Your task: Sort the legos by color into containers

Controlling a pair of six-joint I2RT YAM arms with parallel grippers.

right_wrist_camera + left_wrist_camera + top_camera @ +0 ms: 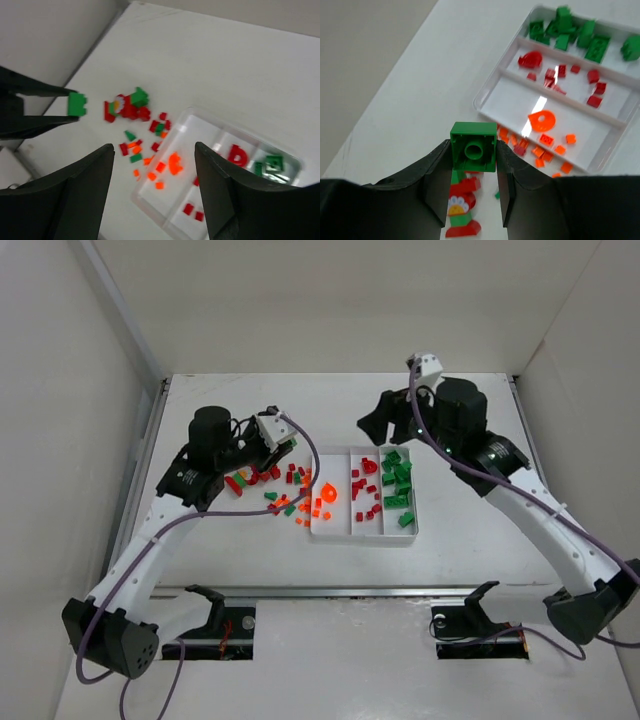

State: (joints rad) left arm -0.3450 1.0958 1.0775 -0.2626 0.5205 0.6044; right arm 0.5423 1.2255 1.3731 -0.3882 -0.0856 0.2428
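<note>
The white table [450,560] lies under both my arms. On it sits the white tray [345,536], its three long compartments side by side. The left one [322,520] holds bright orange pieces, among them a larger rounded one [329,493]. The middle one [358,502] holds red bricks and the right one [392,515] holds green ones.

My right gripper [154,147] hangs over the far side of the tray with its fingers spread wide, and nothing is between them. My left gripper [473,157] is to the left of the tray, over the loose bricks. Its fingers are clenched on a square green brick [473,136], one pad against each side, with the round hollow of its underside turned toward my wrist camera.

The unsorted legos [275,485] lie scattered on the table just beside the tray's left edge, red, green and orange mixed together. Among them is a small piece with a white flower print [456,205], which is too blurred to make out further.
</note>
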